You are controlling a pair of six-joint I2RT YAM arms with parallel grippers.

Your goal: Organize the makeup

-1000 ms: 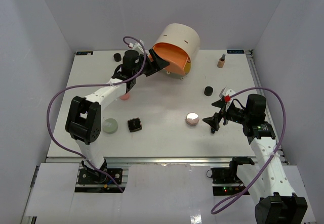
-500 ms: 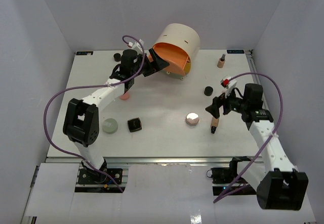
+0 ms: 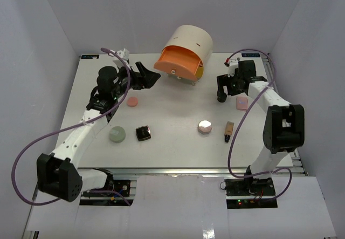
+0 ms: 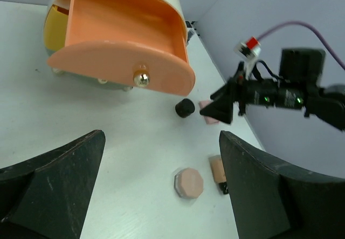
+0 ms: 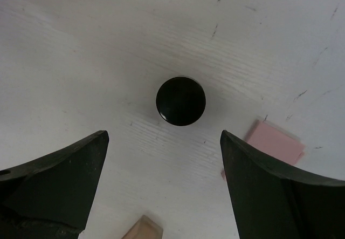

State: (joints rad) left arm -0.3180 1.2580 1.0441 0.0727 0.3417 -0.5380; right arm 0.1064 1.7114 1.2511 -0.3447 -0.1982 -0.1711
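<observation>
Black and smooth-topped, the round jar (image 5: 180, 101) looked the likeliest thing to go astray. It was small and round, so a closing stroke that met it off-centre would probably squirt it across the white worktop (image 5: 81, 45) rather than trap it. A descent that drifted sideways might also have caught the pink square (image 5: 275, 142) lying near one finger, or the tan bottle (image 3: 228, 131) lying on its side behind. A later carry toward the open orange drawer (image 3: 178, 61) risked crowding the left claw (image 3: 148, 79), which hung spread and empty in front of the drawer, apart from its knob (image 4: 141, 79). The right claw (image 5: 164, 134) was spread wide and held nothing. In the wrist view the jar stood on the worktop between the lines of the two fingers, roughly centred from side to side. It sat just ahead of the tips rather than deep between them, and touched neither finger. How high the claw hung above the jar could not be told.
</observation>
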